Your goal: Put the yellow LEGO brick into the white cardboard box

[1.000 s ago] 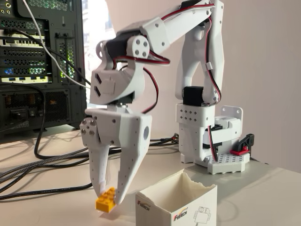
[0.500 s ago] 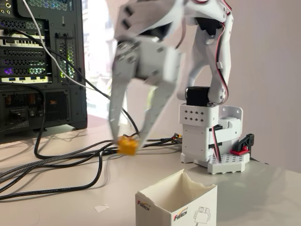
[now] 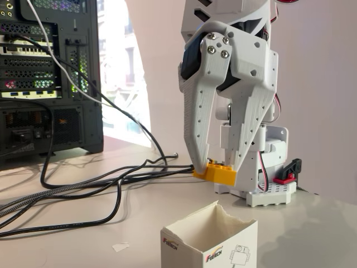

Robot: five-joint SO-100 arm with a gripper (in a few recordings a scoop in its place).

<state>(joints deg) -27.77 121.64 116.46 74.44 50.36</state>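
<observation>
The yellow LEGO brick (image 3: 215,172) hangs in the air, pinched between the tips of my white gripper (image 3: 213,166), which is shut on it and points down at a slant. It hovers above the open top of the white cardboard box (image 3: 209,244), a little behind the box's torn rim. The box stands at the table's front edge, its front showing a red-and-black logo and a robot drawing. Part of the brick's far end is hidden by a finger.
A black computer tower (image 3: 47,78) stands at the left. Several black cables (image 3: 83,192) run across the table from it toward the arm's white studded base plate (image 3: 271,192). A small white scrap (image 3: 119,246) lies on the table left of the box.
The gripper lifted the brick off the table left of the box and carried it up and to the right, ending over the box. The box has not moved.
</observation>
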